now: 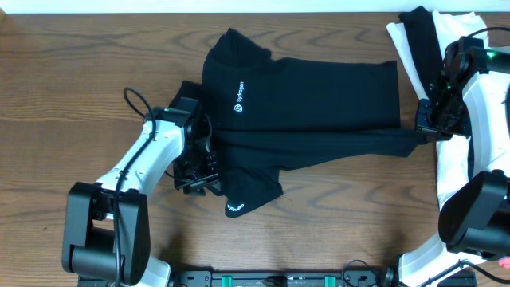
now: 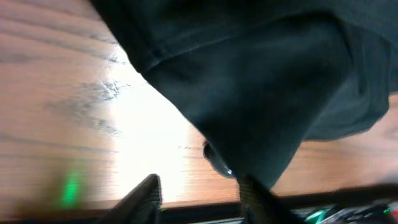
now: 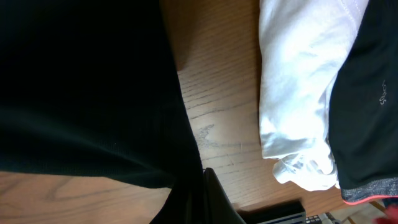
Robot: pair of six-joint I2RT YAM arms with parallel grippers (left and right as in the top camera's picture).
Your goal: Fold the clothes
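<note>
Cloth is the centre of the scene: a black garment lies spread across the middle of the wooden table, partly doubled over itself, with a small white logo and lettering facing up near its left side. One sleeve sticks out toward the near edge of the table and carries white lettering of its own.

At the garment's lower left edge sits the left hand. In the left wrist view its fingers stand apart with bare table showing between them; the black fabric lies on the table below them, and nothing is pinched.

Over at the garment's right end is the right hand, with a narrow strip of the fabric drawn taut toward it. The right wrist view shows the black cloth running down into the closed fingers, so this hand is clamped on the garment's edge.

Just beyond the right hand, at the table's far right corner, lies a pile of other clothes: a rumpled white piece beside a dark one with small lettering.
</note>
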